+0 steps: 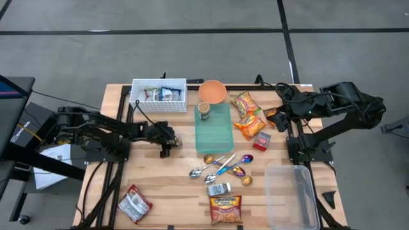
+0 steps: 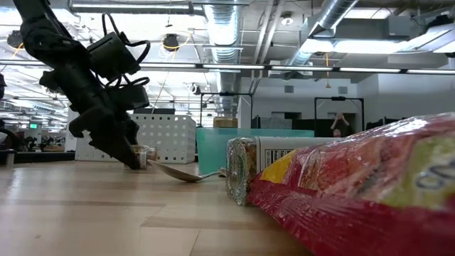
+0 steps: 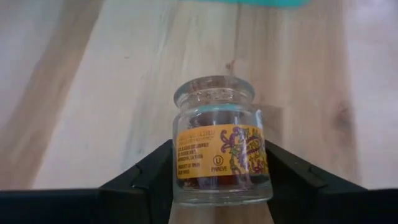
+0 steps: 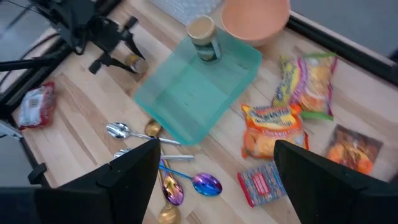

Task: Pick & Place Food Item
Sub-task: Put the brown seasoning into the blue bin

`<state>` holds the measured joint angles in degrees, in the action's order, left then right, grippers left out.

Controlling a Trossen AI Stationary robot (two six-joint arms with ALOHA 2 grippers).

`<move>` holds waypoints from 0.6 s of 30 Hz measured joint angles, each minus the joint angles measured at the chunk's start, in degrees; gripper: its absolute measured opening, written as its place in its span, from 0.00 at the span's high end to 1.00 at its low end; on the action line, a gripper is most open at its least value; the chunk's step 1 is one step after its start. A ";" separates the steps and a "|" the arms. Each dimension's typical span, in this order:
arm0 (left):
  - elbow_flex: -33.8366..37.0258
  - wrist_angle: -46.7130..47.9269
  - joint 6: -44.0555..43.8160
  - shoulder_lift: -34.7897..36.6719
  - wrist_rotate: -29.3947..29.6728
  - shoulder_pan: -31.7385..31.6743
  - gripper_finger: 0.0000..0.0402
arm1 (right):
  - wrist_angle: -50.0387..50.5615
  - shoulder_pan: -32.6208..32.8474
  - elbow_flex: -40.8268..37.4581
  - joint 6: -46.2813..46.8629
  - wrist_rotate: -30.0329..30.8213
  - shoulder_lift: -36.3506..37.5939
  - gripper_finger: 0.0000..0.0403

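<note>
Jar (image 3: pixel 219 149) between the left gripper's (image 1: pixel 167 144) fingers, on the wooden table (image 1: pixel 160 185).

Largest first: the table carries a teal tray (image 1: pixel 213 126) at its middle; just beside the tray's left edge, toward the table's left side, the small glass jar stands upright. The left gripper's dark fingers (image 3: pixel 146 177) flank it, close at each side; whether they press the glass cannot be told. The right gripper (image 1: pixel 278 116) hovers wide apart, empty, near the right edge.

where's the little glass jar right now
The glass jar stands on the bare wood between the left gripper's fingers, left of the teal tray in the high view and below the white basket.
</note>
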<state>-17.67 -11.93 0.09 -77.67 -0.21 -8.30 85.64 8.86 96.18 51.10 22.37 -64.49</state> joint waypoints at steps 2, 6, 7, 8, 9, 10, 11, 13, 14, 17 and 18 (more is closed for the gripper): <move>-0.27 -1.10 -3.10 2.06 -1.88 0.12 0.54 | -2.26 0.00 0.00 -2.67 0.00 0.00 0.23; -3.02 -2.10 -10.63 7.19 -9.23 0.12 0.54 | -7.14 0.00 0.08 -12.05 -0.80 -0.53 0.23; -3.76 -2.01 -12.39 8.51 -11.66 0.12 0.54 | -8.60 -0.04 0.09 -15.30 -1.98 -0.78 0.23; -4.79 -2.05 -14.14 9.77 -13.73 0.12 0.54 | -9.97 -0.04 0.07 -18.82 -3.25 -1.14 0.23; -5.67 -2.23 -16.07 11.30 -15.29 0.12 0.54 | -11.24 -0.04 0.07 -21.94 -4.36 -1.65 0.23; -6.61 -2.46 -18.17 12.57 -16.80 0.12 0.54 | -12.81 -0.04 0.07 -25.03 -5.43 -2.22 0.23; -7.61 -2.58 -19.83 13.77 -18.13 0.12 0.54 | -14.33 -0.04 0.07 -27.93 -6.01 -2.83 0.23; -9.26 -2.81 -23.06 15.97 -20.43 0.12 0.54 | -16.88 -0.04 0.07 -33.16 -7.18 -4.37 0.23; -10.16 -3.60 -24.95 16.74 -21.43 0.12 0.54 | -18.37 -0.14 0.07 -35.83 -7.78 -5.28 0.23; -12.62 -5.17 -29.36 18.77 -23.90 0.13 0.54 | -24.09 -1.30 0.06 -42.40 -10.51 -8.53 0.23; -13.41 -5.56 -30.68 19.22 -24.20 0.42 0.54 | -26.51 -1.77 0.02 -43.71 -11.33 -9.63 0.23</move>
<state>-31.08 -17.49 -30.59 -58.45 -24.41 -7.88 59.12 7.09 96.20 7.40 11.04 -74.12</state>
